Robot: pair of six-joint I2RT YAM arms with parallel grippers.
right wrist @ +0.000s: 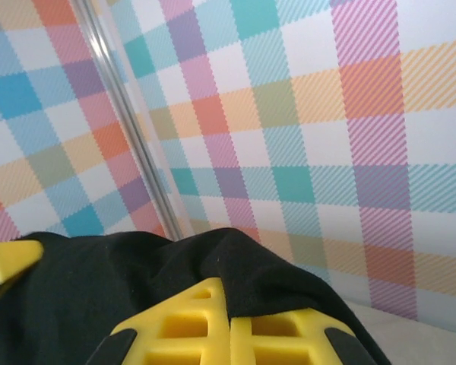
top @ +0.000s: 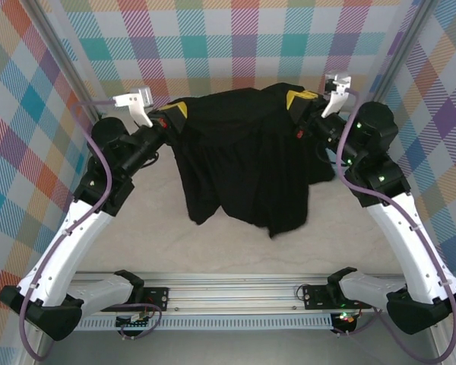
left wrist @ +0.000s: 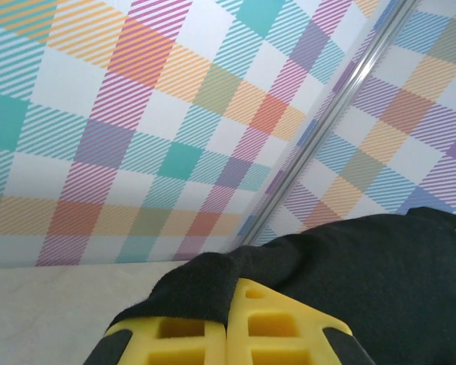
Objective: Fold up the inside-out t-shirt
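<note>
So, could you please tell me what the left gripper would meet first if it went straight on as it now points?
The left gripper is shut on the t-shirt, so that cloth comes first; past it, probably the plaid wall beside the metal post, though depth is unclear.

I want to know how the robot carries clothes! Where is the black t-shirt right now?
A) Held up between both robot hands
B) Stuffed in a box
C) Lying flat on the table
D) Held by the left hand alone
A: the t-shirt hangs like a curtain, with the left hand and the right hand each shut on its top edge.
</note>
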